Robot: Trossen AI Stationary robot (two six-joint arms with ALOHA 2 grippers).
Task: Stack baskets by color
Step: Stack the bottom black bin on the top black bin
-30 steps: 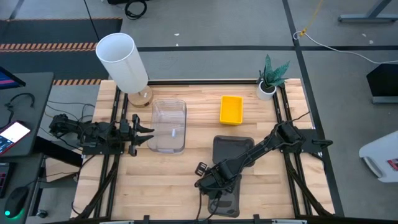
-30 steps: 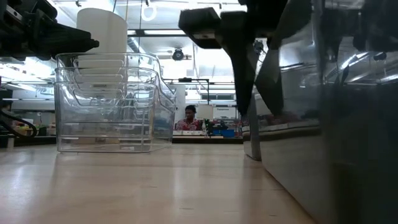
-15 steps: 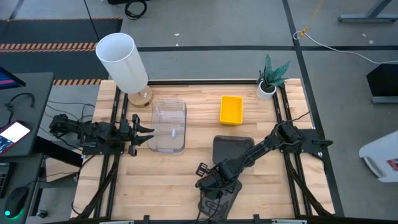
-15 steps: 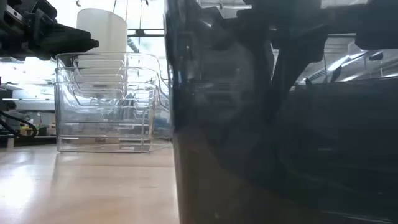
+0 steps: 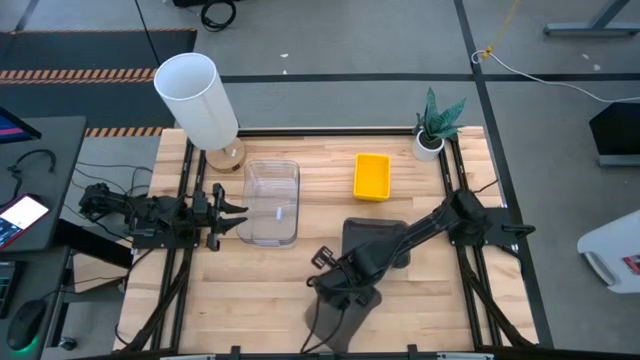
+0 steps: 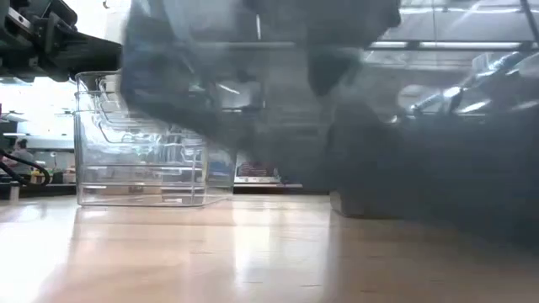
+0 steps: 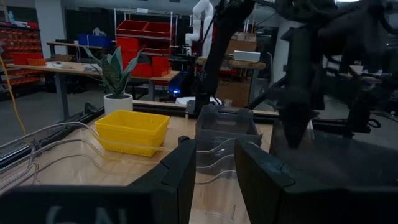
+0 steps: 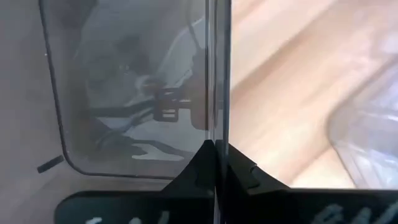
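Since a second ago the right gripper [image 5: 338,300] has clamped the wall of a grey basket [image 5: 335,325] and lifted it tilted off the table's near edge, just in front of the grey stack [image 5: 372,238]. Left gripper [image 5: 228,213] waits half-open, empty, beside the clear stack [image 5: 272,202]. Yellow stack [image 5: 372,176] sits behind the grey stack. Judgement: last grey basket goes on next.

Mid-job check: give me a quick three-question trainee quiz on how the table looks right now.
1. True or false: the right hand is pinched shut on a wall of a smoky dark grey plastic basket.
2. Which sits nearest the small white plant pot? A: bright yellow plastic basket. B: tall white cylinder. C: the held grey basket.
3. Fill in: the left hand waits beside the ____ plastic basket stack.
Key: 1 true; 2 A; 3 clear.
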